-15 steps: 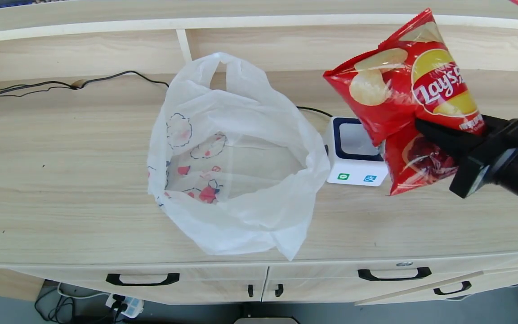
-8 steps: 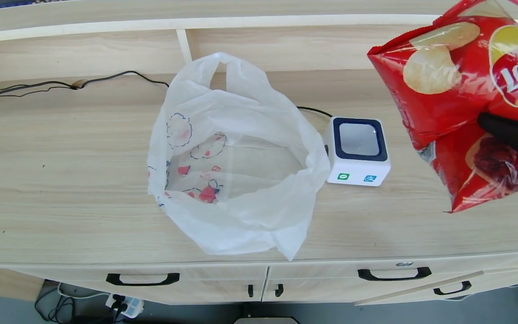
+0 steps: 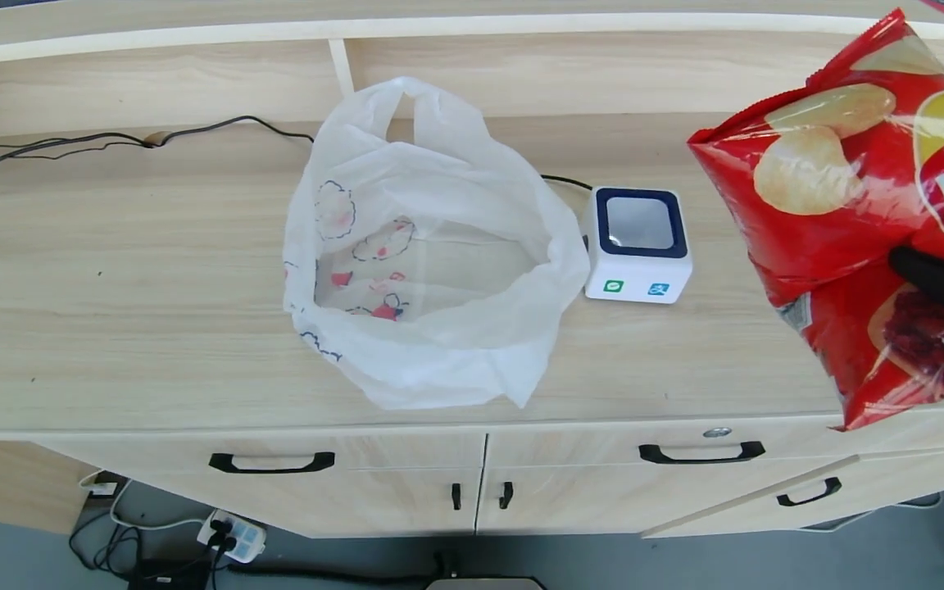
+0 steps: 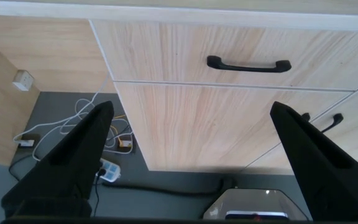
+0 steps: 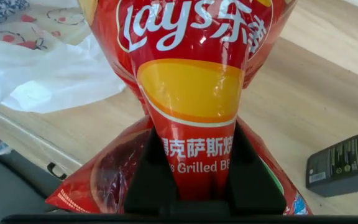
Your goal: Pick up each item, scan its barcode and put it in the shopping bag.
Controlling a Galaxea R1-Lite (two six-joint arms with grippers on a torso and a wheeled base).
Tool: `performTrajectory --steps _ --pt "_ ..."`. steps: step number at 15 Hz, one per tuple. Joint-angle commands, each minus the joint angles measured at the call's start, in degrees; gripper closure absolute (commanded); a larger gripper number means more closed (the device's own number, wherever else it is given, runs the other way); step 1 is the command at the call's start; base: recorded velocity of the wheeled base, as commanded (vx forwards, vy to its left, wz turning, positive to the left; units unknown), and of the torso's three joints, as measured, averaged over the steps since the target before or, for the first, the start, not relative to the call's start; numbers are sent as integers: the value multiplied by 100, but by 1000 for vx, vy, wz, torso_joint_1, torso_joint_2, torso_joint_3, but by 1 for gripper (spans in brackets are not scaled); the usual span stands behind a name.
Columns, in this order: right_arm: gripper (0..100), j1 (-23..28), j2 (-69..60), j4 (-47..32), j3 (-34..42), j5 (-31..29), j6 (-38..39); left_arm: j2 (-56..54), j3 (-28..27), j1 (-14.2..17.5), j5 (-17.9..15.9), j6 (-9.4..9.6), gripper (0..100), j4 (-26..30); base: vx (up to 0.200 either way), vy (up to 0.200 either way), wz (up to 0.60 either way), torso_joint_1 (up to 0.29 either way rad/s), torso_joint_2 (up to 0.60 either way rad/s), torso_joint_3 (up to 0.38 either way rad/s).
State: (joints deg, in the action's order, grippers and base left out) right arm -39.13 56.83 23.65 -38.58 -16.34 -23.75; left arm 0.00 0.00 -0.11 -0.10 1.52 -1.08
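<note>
Carried rightward off the scanner over the last second, chip bag was held over the front edge of the counter, right end, pinched at a fold by the clenched right gripper; slippage on the slick film was judged possible before the shopping bag was reached.

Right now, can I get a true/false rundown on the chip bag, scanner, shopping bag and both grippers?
1. The right gripper is shut on the chip bag. True.
2. The chip bag lies inside the shopping bag. False: it is held in the air, off to the right of the scanner, and the shopping bag looks empty.
3. The scanner stands on the counter, just beside the shopping bag's right side. True.
4. The left gripper holds an item. False: it is open and empty, low in front of the cabinet drawers.
</note>
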Motion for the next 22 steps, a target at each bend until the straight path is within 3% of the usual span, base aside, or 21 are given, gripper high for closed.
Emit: performTrajectory --steps 1,9,12,14,16,22 --pt "100 28 3 -1 9 -10 10 9 0 2 1 -3 0 -6 0 0 0 0 0 0" --pt "100 169 170 17 -132 -63 248 9 0 2 1 -3 0 -6 0 0 600 4 3 4" --pt "100 222 865 52 -1143 -72 -306 9 0 2 1 -3 0 -6 0 0 200 -1 1 1" --pt "100 125 1497 272 -1775 -72 -183 9 0 2 1 -3 0 -6 0 0 0 0 0 0" --pt "100 -112 2350 878 -2329 -72 643 9 0 2 1 -3 0 -6 0 0 0 0 0 0" --pt "100 -420 2658 1054 -1732 -344 2181 9 0 2 1 -3 0 -15 0 0 0 0 0 0"
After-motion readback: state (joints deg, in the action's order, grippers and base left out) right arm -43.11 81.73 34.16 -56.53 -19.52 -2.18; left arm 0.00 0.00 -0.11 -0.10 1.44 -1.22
